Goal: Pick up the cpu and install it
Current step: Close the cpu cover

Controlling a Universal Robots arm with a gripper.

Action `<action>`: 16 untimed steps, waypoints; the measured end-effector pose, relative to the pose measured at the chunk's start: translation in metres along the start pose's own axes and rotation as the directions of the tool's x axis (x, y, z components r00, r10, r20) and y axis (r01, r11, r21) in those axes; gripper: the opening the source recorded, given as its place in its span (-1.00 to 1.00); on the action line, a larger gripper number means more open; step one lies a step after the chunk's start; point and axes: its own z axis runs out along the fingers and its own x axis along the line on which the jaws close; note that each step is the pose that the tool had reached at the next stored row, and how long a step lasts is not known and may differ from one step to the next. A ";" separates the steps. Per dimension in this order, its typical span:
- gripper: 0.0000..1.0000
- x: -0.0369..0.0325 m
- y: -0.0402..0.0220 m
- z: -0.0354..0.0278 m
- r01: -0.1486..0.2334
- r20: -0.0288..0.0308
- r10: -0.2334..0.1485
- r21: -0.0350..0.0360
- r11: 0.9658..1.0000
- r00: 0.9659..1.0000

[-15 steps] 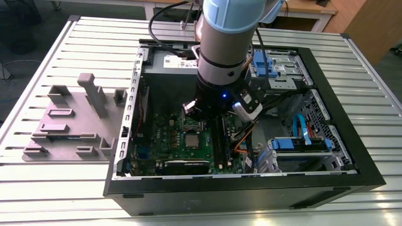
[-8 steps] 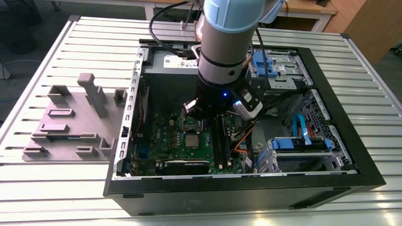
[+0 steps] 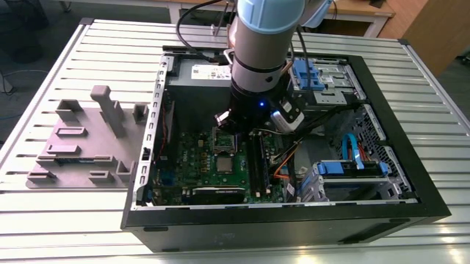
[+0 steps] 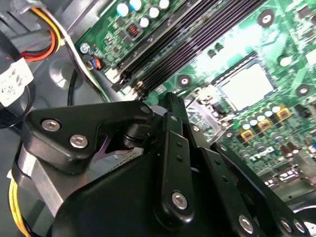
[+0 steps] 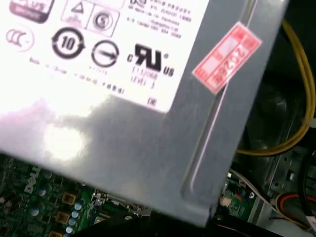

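The cpu [image 3: 224,164] is a small silver square lying flat in the metal-framed socket on the green motherboard [image 3: 192,159], inside the open computer case. In the second wrist view the cpu [image 4: 247,87] shows as a pale square inside the socket frame, off beyond my gripper's black linkages. My gripper [image 4: 169,106] hangs under the arm's wrist [image 3: 253,110], over the motherboard just behind the socket and apart from the cpu. Nothing shows in its grasp.
A large grey box with a white label [image 5: 148,148] sits at the back of the case [image 3: 198,71]. Black memory slots [image 3: 257,159] run beside the socket. Blue drive brackets [image 3: 309,74], loose cables [image 3: 283,165] and the case walls [image 3: 279,217] crowd the exterior view's right. A grey fixture tray [image 3: 81,143] lies outside.
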 end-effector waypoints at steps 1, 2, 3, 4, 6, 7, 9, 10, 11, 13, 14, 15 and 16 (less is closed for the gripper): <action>-0.79 -0.0003 0.0009 0.0011 0.001 0.000 -0.001 0.000 1.000 1.000; -0.79 -0.0004 0.0014 0.0017 0.002 0.001 -0.002 0.000 1.000 1.000; -0.79 -0.0003 0.0016 0.0019 0.002 0.001 -0.002 0.000 1.000 1.000; -0.79 0.0000 0.0018 0.0019 0.002 0.001 -0.002 0.000 1.000 1.000; -0.79 0.0000 0.0018 0.0019 0.002 0.001 -0.002 0.000 1.000 1.000; -0.79 0.0000 0.0018 0.0020 0.002 0.001 -0.002 0.000 1.000 1.000; -0.79 0.0000 0.0022 0.0023 0.002 0.001 -0.002 0.000 1.000 1.000; -0.79 0.0002 0.0027 0.0025 0.002 0.001 -0.002 0.000 1.000 1.000; -0.79 0.0005 0.0032 0.0029 0.002 0.001 -0.002 0.000 1.000 1.000; -0.79 0.0013 0.0039 0.0041 0.002 0.001 -0.002 0.001 1.000 1.000; -0.79 0.0018 0.0042 0.0048 0.002 0.001 -0.002 0.001 1.000 1.000; -0.79 0.0023 0.0047 0.0057 0.002 0.001 -0.002 0.001 1.000 1.000; -0.79 0.0029 0.0053 0.0064 0.002 0.001 -0.002 0.001 1.000 1.000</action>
